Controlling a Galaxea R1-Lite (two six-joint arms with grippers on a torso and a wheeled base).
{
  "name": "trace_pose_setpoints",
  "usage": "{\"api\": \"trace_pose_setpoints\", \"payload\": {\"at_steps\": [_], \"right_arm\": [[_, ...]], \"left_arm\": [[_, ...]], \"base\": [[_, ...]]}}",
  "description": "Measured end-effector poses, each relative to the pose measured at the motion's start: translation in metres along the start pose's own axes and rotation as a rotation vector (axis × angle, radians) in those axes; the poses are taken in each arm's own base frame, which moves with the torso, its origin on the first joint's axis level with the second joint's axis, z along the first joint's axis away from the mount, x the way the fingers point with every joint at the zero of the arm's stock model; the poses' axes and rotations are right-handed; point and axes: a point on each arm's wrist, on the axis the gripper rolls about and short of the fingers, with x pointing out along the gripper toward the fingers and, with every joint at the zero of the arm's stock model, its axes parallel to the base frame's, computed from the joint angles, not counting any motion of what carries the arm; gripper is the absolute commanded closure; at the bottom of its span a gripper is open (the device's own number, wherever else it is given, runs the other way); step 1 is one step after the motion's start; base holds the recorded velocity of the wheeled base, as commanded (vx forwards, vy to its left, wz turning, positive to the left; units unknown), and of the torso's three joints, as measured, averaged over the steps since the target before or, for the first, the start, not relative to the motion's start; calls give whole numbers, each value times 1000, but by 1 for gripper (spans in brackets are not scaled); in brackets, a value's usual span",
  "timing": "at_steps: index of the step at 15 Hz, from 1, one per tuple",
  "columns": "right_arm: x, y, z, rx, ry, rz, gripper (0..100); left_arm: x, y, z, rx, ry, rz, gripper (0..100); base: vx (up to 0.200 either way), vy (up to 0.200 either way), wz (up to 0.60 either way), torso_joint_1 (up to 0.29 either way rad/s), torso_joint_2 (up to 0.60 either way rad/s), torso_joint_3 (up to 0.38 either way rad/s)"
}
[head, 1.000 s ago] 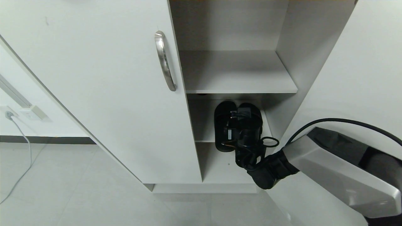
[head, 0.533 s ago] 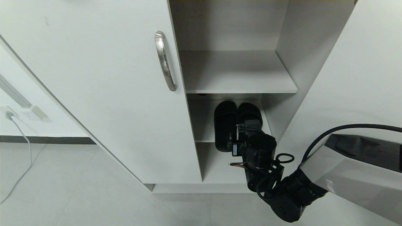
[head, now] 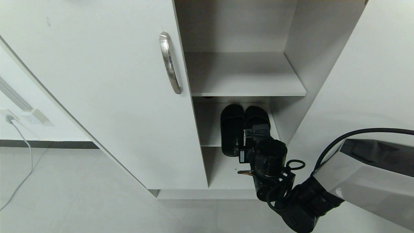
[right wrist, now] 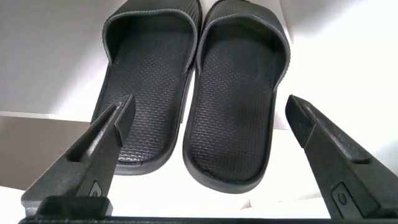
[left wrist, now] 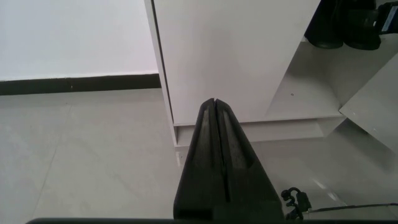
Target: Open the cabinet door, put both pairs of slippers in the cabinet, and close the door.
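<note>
A pair of black slippers [head: 239,124] lies side by side on the cabinet's lower shelf [head: 210,129], heels at the front edge. My right gripper [head: 255,135] hangs just in front of that shelf, open and holding nothing. In the right wrist view, the right gripper [right wrist: 209,107] faces the slippers [right wrist: 196,93], with its fingers spread wide and short of the heels. The left gripper [left wrist: 213,107] is shut and empty, low over the floor in front of the cabinet base [left wrist: 249,127]. The right cabinet door [head: 359,74] stands open.
The left door [head: 97,81] with its metal handle [head: 169,63] is shut. An upper shelf [head: 242,74] lies above the slippers. A wall socket with a cable [head: 9,119] is at the far left. Tiled floor [head: 81,207] stretches before the cabinet.
My right gripper has drawn back out of the lower shelf, toward me, leaving the slippers lying there. Its last half second of motion is slight.
</note>
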Motion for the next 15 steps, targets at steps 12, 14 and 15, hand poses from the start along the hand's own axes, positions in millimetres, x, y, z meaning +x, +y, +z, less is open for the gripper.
{"api": "trace_pose_setpoints", "payload": {"at_steps": [12,14,15], "right_arm": [[-5,1,-3,-11,11,14,0],[-6,0,-4,-16,16,17,0],[-6,0,-4,-15,15,17,0]], "left_arm": [[0,0,0,-2,0,1,100],[0,0,0,-2,0,1,100],[0,0,0,-2,0,1,100]], "base": [[-83,0,0,0,1,1],[0,0,0,0,0,0],[0,0,0,0,0,0]]}}
